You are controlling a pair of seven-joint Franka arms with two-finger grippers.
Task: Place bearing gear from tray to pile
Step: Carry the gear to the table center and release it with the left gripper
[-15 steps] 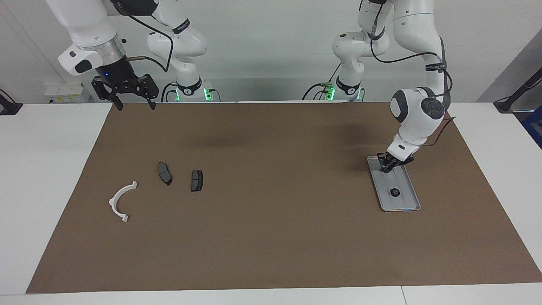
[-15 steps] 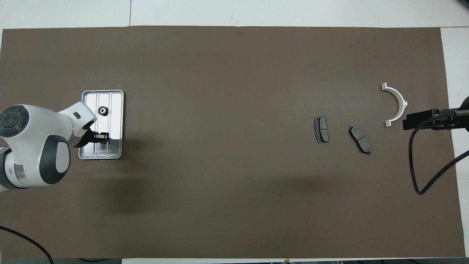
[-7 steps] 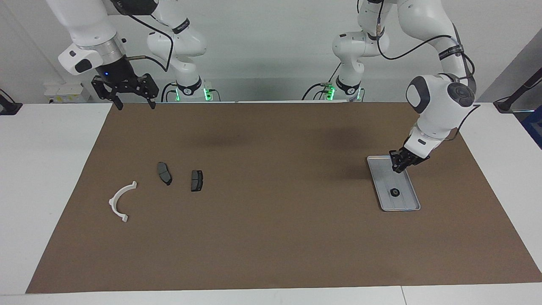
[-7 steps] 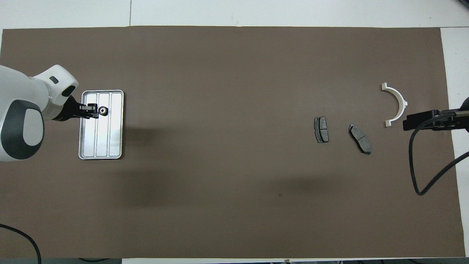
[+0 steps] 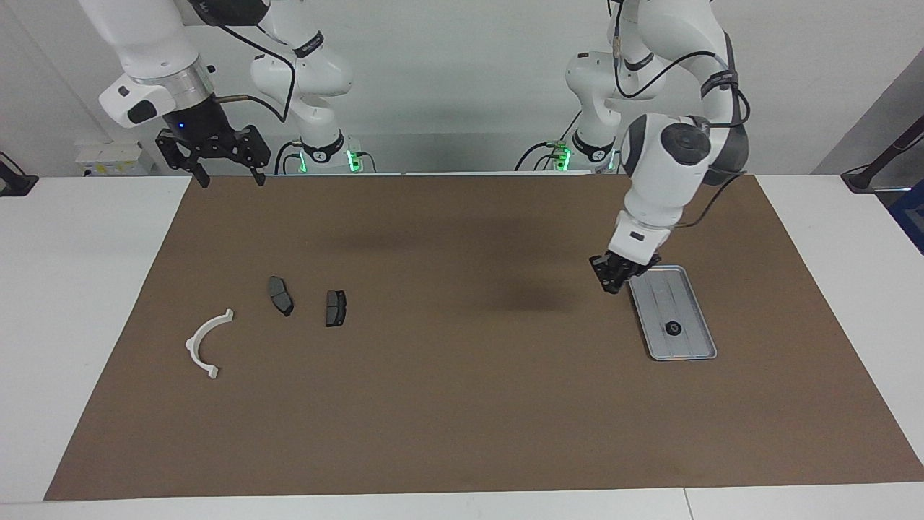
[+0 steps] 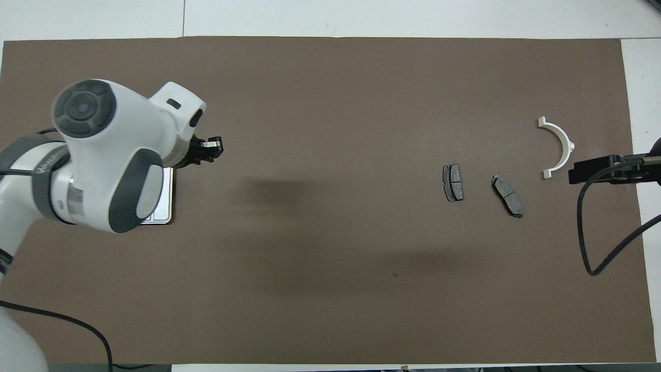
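The small dark bearing gear [image 5: 673,328] lies in the silver ridged tray [image 5: 686,300], in the part of it farther from the robots. My left gripper [image 5: 612,278] is closed on a small silver thing. It hangs well above the mat just off the tray's corner, on the side toward the table's middle. In the overhead view the left gripper [image 6: 214,147] shows, while the arm hides the gear and most of the tray [image 6: 161,209]. The pile is two dark pads [image 5: 280,295] [image 5: 335,308] and a white arc [image 5: 208,341]. My right gripper [image 5: 225,165] waits open.
A brown mat [image 5: 462,404] covers the table's middle, with white table [image 5: 72,289] at both ends. The pile's pads [image 6: 453,182] [image 6: 507,195] and arc [image 6: 557,147] lie at the right arm's end, near the right gripper [image 6: 574,173] and its cable [image 6: 583,232].
My left gripper, still closed on a small silver thing, swung from over the tray to beside it, toward the table's middle. The bearing gear stayed in the tray. The right arm did not move.
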